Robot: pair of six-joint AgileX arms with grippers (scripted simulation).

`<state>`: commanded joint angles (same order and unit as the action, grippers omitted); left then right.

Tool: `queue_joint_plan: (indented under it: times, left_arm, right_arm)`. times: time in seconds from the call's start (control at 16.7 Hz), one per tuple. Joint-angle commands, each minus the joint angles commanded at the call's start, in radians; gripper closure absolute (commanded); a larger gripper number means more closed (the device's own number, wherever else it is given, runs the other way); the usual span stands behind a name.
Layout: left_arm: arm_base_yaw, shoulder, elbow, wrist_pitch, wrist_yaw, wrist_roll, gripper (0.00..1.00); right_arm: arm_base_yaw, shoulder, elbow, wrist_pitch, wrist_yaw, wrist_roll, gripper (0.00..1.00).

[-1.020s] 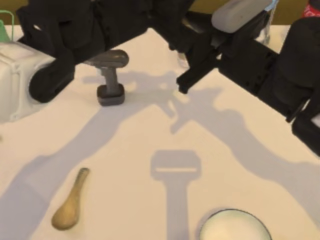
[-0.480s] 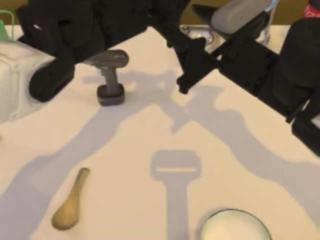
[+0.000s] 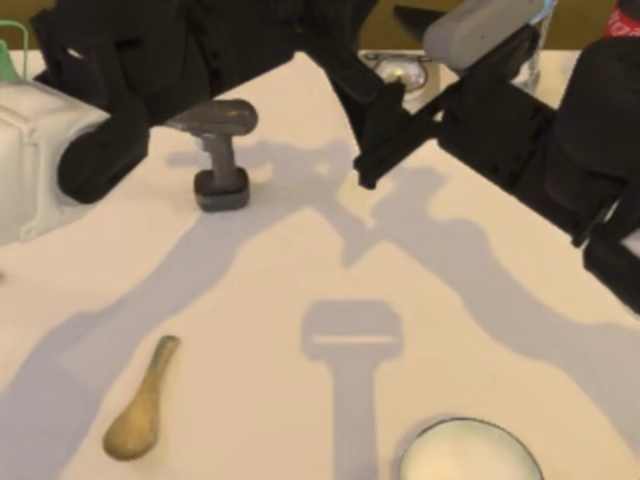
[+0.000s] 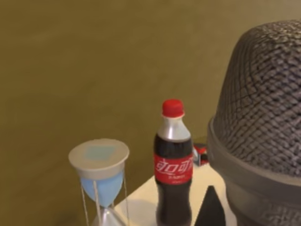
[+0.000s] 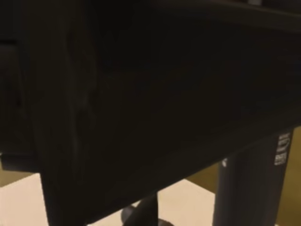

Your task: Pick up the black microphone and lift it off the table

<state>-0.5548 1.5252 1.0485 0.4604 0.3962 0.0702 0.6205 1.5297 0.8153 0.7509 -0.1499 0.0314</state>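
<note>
Black microphone [image 4: 263,141], slim, with a round silver-grey mesh head, sits right against the left wrist camera. The left gripper [image 3: 378,98] is at the table's far middle and, by my reading, clenched on the handle below the head, though the grip itself is hidden. Cream-white table [image 3: 250,300] shows lower in that view, so I judge the pickup done and the lift under way, with more height to gain. Mesh looks clean and upright. Right arm [image 3: 520,140] reaches in over the right side; its wrist view is dark.
</note>
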Motion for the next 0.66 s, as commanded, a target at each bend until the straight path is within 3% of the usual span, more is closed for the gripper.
queue_joint_plan:
  times: [0.18,0.48,0.66]
  left_arm:
    - [0.026,-0.011,-0.014,-0.004,0.021,-0.001,1.0]
    - [0.128,-0.068,-0.062,-0.011,0.115,0.001,1.0]
    - [0.163,-0.086,-0.077,-0.012,0.142,0.003,1.0]
  right_arm:
    - [-0.004,-0.041,-0.038,-0.009,-0.009,0.0,0.0]
    - [-0.028,-0.241,-0.194,-0.042,-0.039,0.001,0.0]
    - [-0.034,-0.288,-0.237,-0.05,-0.048,0.001,0.0]
